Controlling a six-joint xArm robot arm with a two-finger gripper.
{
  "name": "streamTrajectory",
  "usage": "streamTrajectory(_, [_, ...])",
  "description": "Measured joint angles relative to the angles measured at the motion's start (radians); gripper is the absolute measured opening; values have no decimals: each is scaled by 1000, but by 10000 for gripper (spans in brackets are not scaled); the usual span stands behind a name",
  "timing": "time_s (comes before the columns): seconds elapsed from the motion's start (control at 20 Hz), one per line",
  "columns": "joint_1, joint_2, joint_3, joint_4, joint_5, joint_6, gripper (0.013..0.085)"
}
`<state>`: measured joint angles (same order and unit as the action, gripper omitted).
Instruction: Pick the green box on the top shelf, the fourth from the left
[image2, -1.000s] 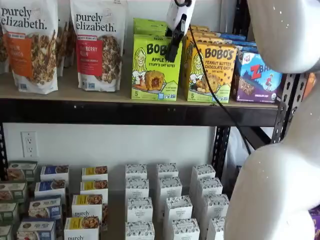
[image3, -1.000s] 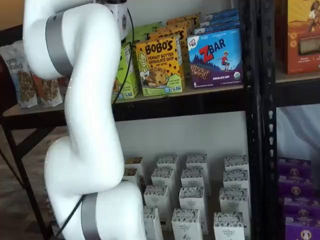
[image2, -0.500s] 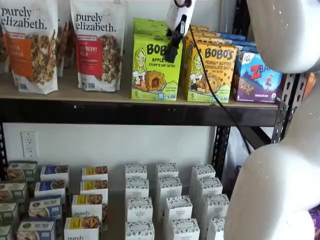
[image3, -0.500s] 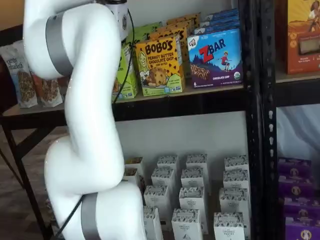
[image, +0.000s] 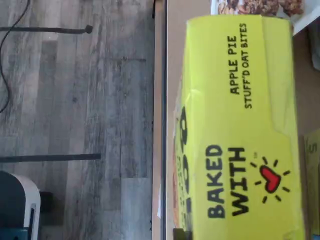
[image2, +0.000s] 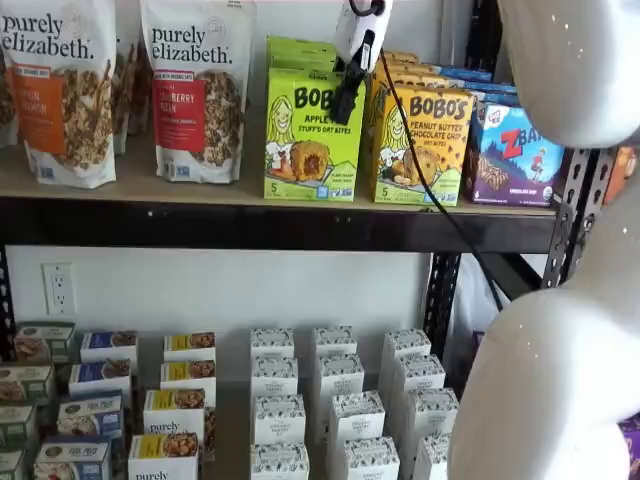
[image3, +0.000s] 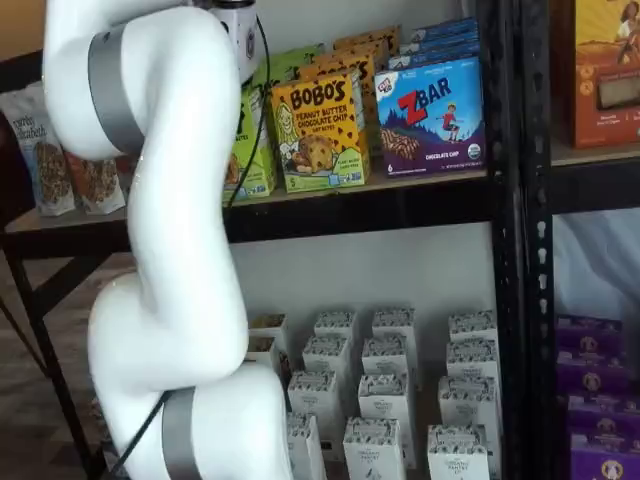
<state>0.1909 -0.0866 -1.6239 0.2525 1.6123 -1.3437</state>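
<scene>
The green box (image2: 305, 140) stands upright on the top shelf (image2: 270, 226), reading "BOBO'S Apple Pie Stuff'd Oat Bites". My gripper (image2: 345, 112) hangs from above in front of the box's upper right corner. Only a black finger below the white body shows, side-on, so I cannot tell whether it is open or shut. In a shelf view the arm hides most of the green box (image3: 252, 150). The wrist view looks down on the green box's lid (image: 235, 130), with the shelf's front edge (image: 160, 100) beside it.
A yellow-orange Bobo's peanut butter box (image2: 420, 145) stands right of the green box, then a blue ZBar box (image2: 515, 155). Purely Elizabeth bags (image2: 195, 90) stand to its left. More green boxes sit behind it. Small white cartons (image2: 340, 400) fill the lower shelf. The white arm (image2: 560, 300) fills the right.
</scene>
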Motion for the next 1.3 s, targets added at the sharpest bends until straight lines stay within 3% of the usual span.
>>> streamTrajectory(0.05, [0, 1, -1, 1, 1, 0, 330])
streamTrajectory(0.15, [-1, 3, -3, 4, 4, 0, 250])
streamTrajectory(0.75, [-4, 12, -33, 33, 37, 5, 250])
streamTrajectory(1.3, [3, -17, -83, 21, 149, 30, 250])
